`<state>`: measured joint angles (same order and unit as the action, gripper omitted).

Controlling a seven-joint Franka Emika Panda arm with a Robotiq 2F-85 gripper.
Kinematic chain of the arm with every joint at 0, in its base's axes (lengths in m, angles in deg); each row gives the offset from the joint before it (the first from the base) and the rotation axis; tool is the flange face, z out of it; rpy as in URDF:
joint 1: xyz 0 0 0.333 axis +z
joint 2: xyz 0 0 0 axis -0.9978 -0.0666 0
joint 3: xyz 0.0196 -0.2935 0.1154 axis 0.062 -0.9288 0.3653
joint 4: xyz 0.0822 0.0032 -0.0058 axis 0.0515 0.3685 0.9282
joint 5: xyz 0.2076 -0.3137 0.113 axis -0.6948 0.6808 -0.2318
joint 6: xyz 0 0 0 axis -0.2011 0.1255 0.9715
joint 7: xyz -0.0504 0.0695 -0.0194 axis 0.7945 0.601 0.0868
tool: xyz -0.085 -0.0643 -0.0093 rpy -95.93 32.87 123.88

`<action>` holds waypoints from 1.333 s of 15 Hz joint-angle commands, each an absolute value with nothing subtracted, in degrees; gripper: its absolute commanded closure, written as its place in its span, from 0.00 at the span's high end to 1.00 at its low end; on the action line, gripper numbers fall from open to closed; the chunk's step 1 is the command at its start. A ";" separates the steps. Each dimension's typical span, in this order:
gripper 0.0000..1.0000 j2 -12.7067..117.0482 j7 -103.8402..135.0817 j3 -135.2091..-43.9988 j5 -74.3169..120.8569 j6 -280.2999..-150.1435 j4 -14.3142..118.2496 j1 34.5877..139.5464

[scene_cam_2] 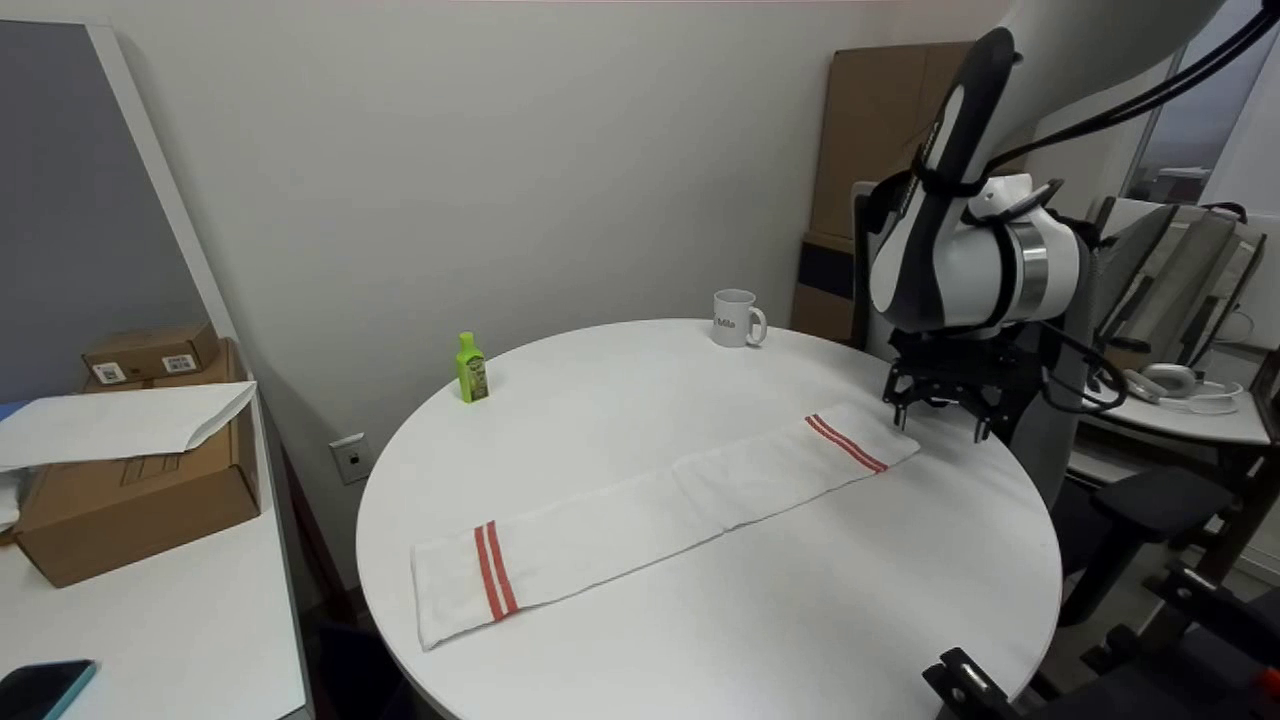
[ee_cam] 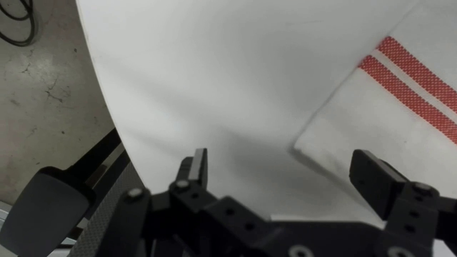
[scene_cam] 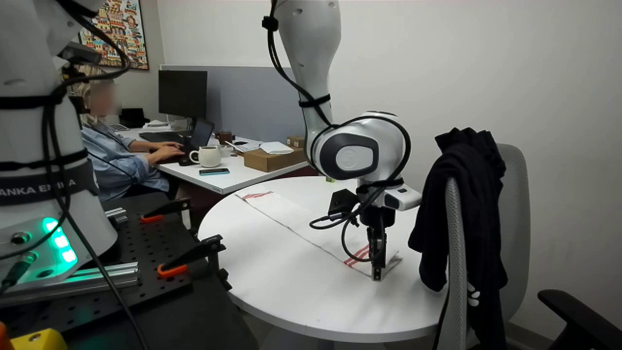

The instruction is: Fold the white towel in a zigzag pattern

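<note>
Pincer [scene_cam_2: 940,424] is pointing down at one end of the white towel [scene_cam_2: 620,535], released, its fingers [ee_cam: 375,184] standing wide apart. In the wrist view one finger is overlapping the towel's end edge while its mate is showing against the bench [scene_cam_2: 800,600]; whether either is touching cloth, cannot tell. Towel is lying stretched out lengthwise on the round bench, paired red stripes [ee_cam: 414,100] running across it near both ends. In an exterior view, a green bottle [scene_cam_2: 472,372] and a white mug [scene_cam_2: 732,320] are standing near the bench's edge. A black jacket [scene_cam: 469,204] is hanging over a chair [scene_cam: 516,218] beside the bench.
</note>
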<state>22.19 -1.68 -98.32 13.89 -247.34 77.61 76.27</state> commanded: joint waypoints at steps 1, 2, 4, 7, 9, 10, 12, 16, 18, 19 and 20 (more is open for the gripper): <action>0.99 18.44 1.83 -96.59 11.28 -248.84 74.62 73.63; 0.74 18.02 2.31 -96.10 10.91 -249.08 74.32 72.81; 0.68 17.28 3.18 -95.75 10.55 -249.47 73.83 71.93; 0.45 16.82 4.38 -95.01 10.28 -249.98 73.37 70.28; 0.30 16.55 4.89 -94.70 10.25 -250.25 73.05 69.76; 0.21 16.52 5.21 -94.49 10.22 -250.29 72.93 69.50; 0.60 17.00 5.76 -93.94 10.18 -250.51 73.18 69.03; 0.80 18.71 6.64 -93.61 10.13 -252.18 74.34 68.72; 0.94 19.18 5.15 -93.91 9.93 -252.56 74.16 71.04; 0.99 19.24 5.04 -93.86 9.98 -252.62 73.90 71.51; 1.00 19.29 4.93 -93.76 10.04 -252.30 73.48 72.05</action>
